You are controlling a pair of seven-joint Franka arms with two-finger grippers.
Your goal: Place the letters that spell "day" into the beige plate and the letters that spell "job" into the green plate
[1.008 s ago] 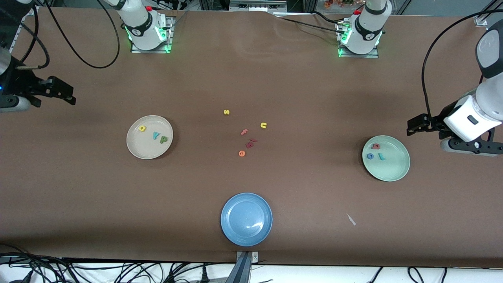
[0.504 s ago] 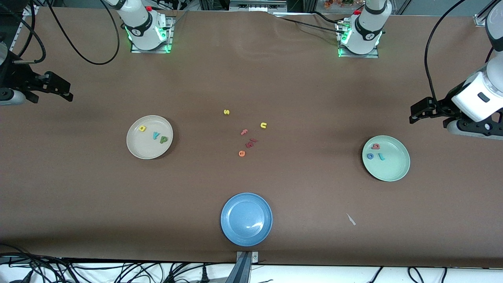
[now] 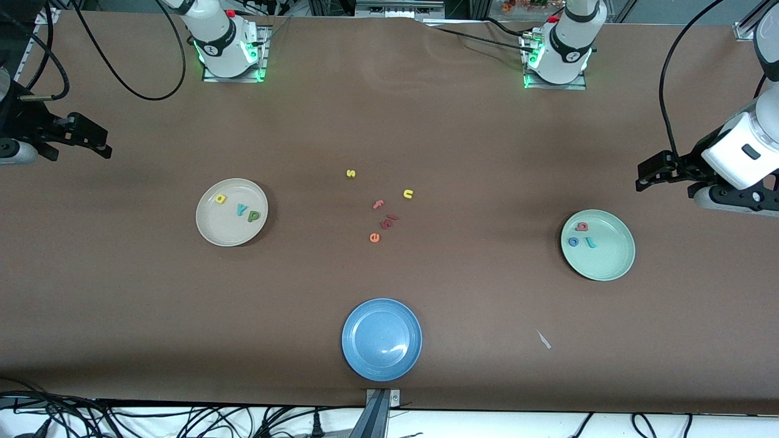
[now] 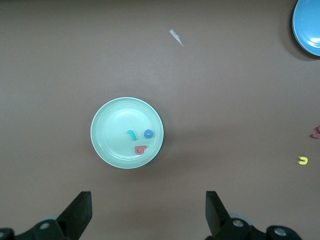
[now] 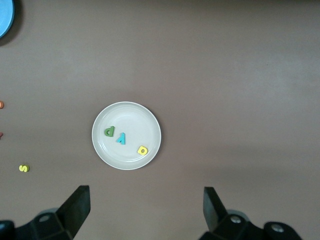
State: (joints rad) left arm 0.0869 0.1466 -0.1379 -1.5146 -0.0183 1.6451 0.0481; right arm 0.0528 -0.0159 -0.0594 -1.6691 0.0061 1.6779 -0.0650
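Six letters sorted, both plates filled.
Left tool [image 3: 646,177] near the green plate [image 3: 611,267] and right tool [image 3: 97,141] near the beige plate [image 3: 210,234] hang wide, empty; best retreat without disturbing either.

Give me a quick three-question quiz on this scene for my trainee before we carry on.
1. How many letters lie in the beige plate?
2. True or false: the blue plate holds a letter.
3. The blue o lies in: A) the green plate, B) the blue plate, C) on the bare table.

Key: 1. Three: yellow a, teal y, green d. 2. False. 3. A.
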